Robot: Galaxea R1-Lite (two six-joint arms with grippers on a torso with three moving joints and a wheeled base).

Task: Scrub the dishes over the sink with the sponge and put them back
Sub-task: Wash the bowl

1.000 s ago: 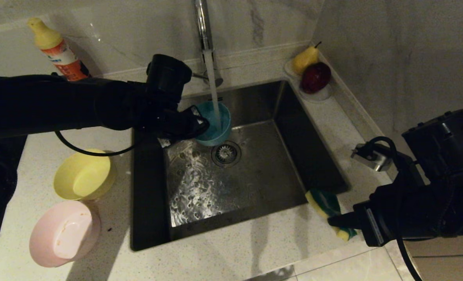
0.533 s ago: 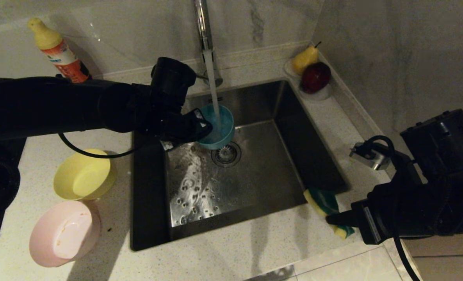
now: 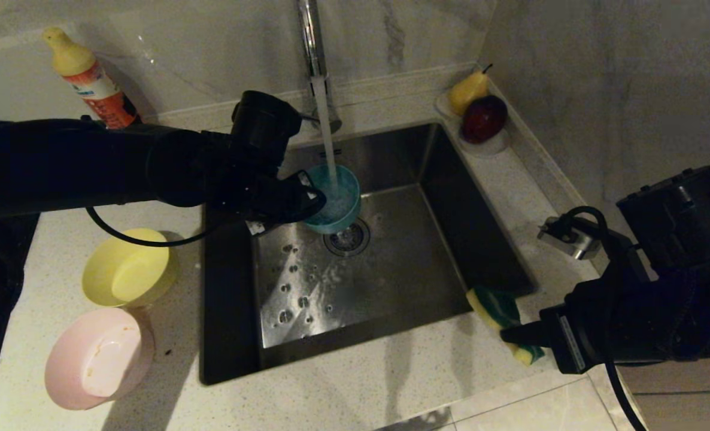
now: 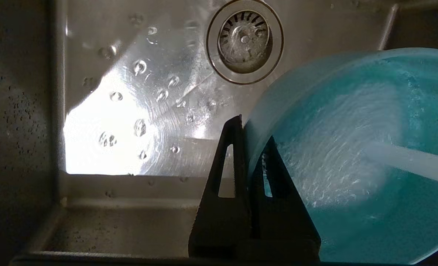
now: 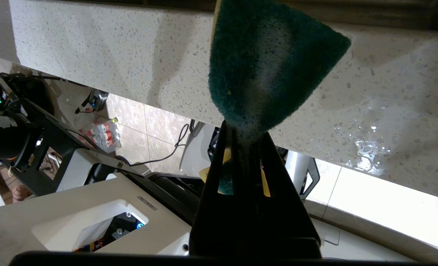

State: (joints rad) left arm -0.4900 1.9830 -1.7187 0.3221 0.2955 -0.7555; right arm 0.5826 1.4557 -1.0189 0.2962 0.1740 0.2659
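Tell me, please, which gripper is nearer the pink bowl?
Left. The left gripper, over the sink, holds the blue bowl; the right gripper, farther from the pink bowl, holds the sponge.

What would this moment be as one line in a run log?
left gripper: holds blue bowl under tap stream | right gripper: holds sponge beside sink

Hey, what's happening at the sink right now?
The robot is washing dishes. Its left gripper has its jaws clamped on the rim of the light blue bowl, holding it under the running tap above the sink. Its right gripper holds the sponge over the counter at the sink's near right corner. The yellow bowl and the smeared pink bowl wait on the counter to the left.
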